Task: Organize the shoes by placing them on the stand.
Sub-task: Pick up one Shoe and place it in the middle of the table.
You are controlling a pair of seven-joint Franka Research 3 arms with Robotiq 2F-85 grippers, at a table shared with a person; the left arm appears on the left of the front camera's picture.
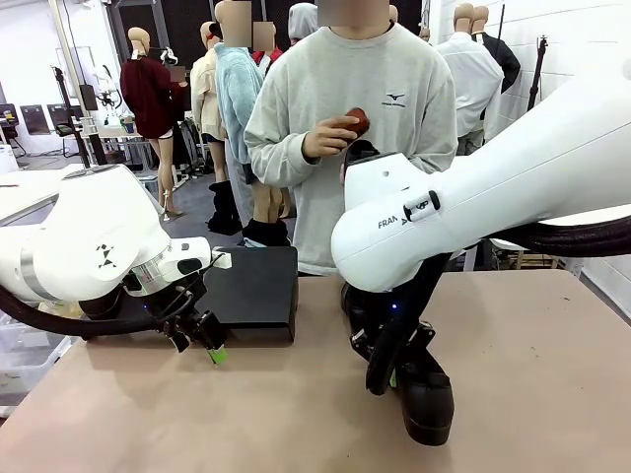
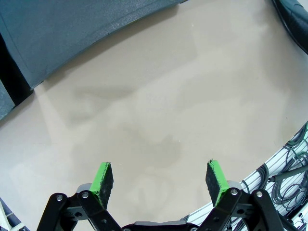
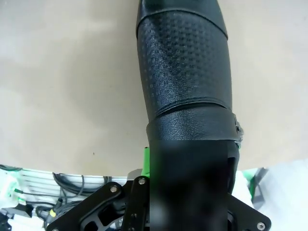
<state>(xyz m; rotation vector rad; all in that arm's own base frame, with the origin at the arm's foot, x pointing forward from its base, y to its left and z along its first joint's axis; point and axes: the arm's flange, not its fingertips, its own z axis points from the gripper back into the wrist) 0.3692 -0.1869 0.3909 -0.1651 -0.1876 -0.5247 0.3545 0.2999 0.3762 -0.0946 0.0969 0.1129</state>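
A black textured shoe (image 1: 426, 404) is low at the tabletop, right of centre. My right gripper (image 1: 390, 372) is shut on its heel end. In the right wrist view the shoe (image 3: 183, 72) runs up from between the fingers, with one green pad (image 3: 145, 161) pressed to its side. I cannot tell whether the sole touches the table. The stand (image 1: 258, 288) is a low black platform at the table's far left-centre, with nothing on the part I see. My left gripper (image 1: 200, 347) hovers open at its front left corner. Its green pads (image 2: 102, 177) stand wide over bare table, with the stand (image 2: 72, 29) beyond.
A person in a grey sweatshirt (image 1: 335, 108) stands at the far side behind the stand, holding a small reddish object (image 1: 357, 120) at chest height. Cables (image 2: 288, 159) hang past the table's edge by my left gripper. The tan tabletop (image 1: 532, 355) is open on the right.
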